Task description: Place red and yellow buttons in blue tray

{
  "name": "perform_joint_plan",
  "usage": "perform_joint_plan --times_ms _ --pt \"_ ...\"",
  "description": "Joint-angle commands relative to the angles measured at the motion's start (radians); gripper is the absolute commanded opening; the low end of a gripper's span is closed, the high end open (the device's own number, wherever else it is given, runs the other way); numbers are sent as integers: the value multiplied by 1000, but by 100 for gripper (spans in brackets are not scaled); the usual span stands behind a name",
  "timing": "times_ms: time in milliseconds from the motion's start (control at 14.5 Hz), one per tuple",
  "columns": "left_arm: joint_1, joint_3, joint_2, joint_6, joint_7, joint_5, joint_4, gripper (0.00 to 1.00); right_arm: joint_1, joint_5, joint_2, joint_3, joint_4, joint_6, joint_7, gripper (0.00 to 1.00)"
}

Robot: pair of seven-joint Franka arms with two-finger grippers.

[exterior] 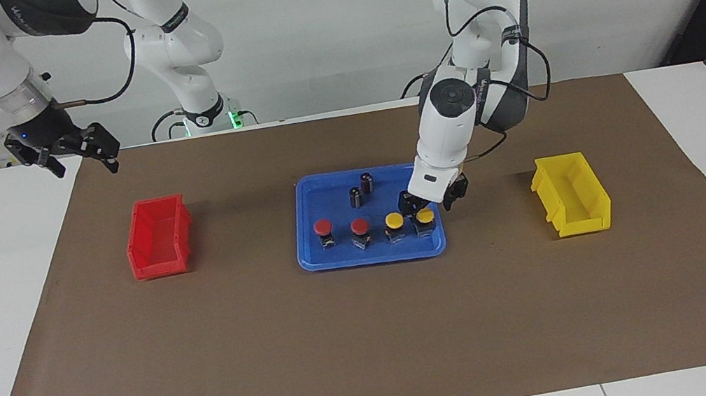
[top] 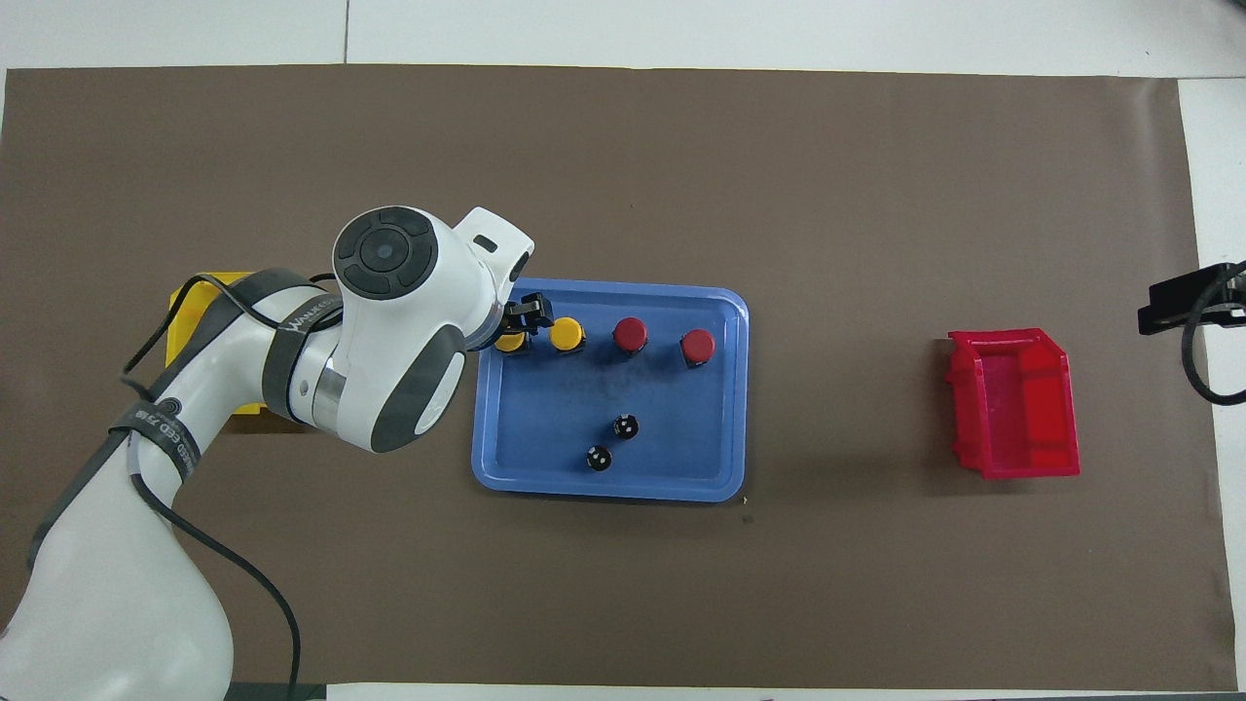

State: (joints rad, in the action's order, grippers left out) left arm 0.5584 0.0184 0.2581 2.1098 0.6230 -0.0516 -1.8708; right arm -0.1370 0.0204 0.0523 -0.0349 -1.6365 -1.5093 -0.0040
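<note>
Paper, brown, is covering the table, and on it the blue tray is sitting between a red bin and a yellow bin. Inside the tray, two dark cylinders are standing nearer the robots, while all four buttons are lining up in a row: red buttons, then yellow buttons. The left gripper is hovering just above the end yellow button, jaws spread, gripping nothing. Best now, I'd say, is a straight lift clear, no brushing that cap. The right gripper is waiting open over the table's edge.
</note>
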Motion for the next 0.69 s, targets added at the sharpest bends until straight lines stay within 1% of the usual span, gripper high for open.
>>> perform_joint_plan --times_ms 0,207,414,621 --pt "-17 20 -40 -138 -15 4 39 100 -10 -8 21 -8 -22 6 -11 100" --pt "-95 21 -127 -244 -168 36 50 100 -10 -8 21 -8 -22 6 -10 100" --pt "-191 22 -172 -336 -320 39 105 100 -10 -8 21 -8 -22 6 -11 100" --pt "-285 23 -247 -407 -451 39 110 100 -10 -8 21 -8 -22 6 -11 100"
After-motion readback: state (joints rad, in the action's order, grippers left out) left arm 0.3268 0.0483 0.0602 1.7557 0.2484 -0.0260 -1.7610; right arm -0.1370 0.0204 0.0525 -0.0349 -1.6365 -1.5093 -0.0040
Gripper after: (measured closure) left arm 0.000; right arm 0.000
